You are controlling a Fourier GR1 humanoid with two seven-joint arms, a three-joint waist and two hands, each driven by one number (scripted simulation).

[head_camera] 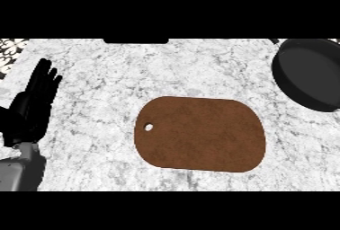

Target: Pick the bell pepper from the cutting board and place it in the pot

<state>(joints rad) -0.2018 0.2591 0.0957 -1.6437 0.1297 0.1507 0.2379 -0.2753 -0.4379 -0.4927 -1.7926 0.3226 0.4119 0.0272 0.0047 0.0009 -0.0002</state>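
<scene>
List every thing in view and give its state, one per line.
cutting board: flat on the counter, nothing on it, hanging hole toward the left.
pot: upright at the upper right, partly cut off by the edge, the visible inside bare.
left hand: open, fingers straight and pointing up, resting at the left edge, holding nothing.
right hand: not in view.
bell pepper: not visible anywhere.
counter: marbled top, bearing the board and pot.
</scene>
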